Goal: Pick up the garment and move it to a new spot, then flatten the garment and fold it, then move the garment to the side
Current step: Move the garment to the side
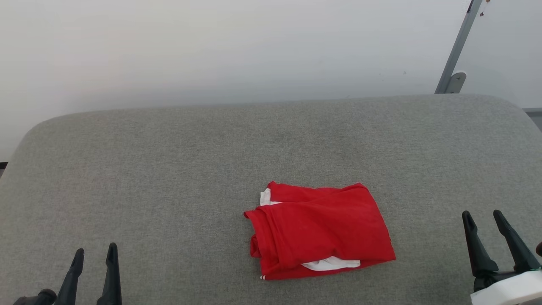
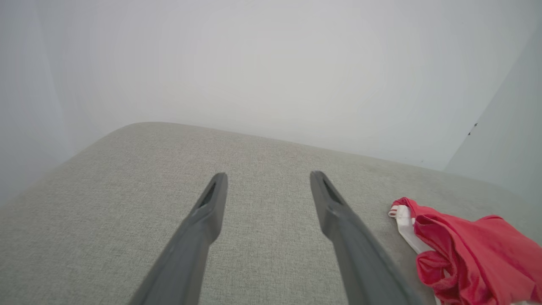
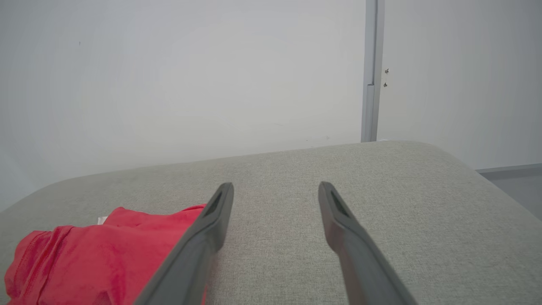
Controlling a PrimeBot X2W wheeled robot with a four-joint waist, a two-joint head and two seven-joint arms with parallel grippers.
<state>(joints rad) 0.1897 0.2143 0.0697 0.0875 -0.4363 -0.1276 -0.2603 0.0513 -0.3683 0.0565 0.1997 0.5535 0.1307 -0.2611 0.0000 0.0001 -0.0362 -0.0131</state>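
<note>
Found garment folded on grey desk, slightly toward 5 o'clock of centre. Noted left gripper at 7 o'clock, right gripper at 4 o'clock; fingers spread wide, empty, clear of garment.

garment: cut by right edge | left claw: base cut off
</note>
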